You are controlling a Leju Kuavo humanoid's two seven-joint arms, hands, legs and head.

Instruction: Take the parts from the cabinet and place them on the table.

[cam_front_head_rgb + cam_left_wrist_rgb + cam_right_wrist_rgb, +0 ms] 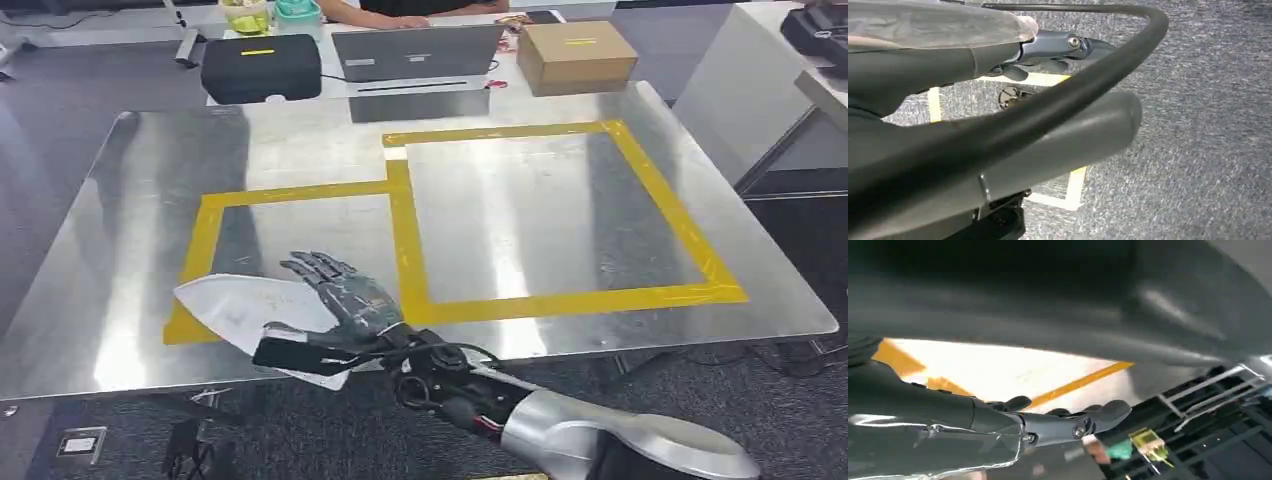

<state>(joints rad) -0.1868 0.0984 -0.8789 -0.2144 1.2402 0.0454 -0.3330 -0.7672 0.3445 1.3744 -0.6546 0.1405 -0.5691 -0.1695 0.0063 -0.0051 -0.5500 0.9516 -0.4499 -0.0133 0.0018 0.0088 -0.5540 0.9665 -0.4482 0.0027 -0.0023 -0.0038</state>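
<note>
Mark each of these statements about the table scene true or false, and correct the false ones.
1. The right hand holds a white part over the near edge of the metal table. True.
2. The white part lies inside the large yellow tape square. False: it is at the smaller yellow tape outline, on its near side.
3. A cardboard box stands beyond the table's far edge. True.
4. The laptop lies inside the large tape square. False: it is on the far desk, next to a black case.

part [255,308] partly hidden under right hand [345,300], person [400,12] cut off by top edge
</note>
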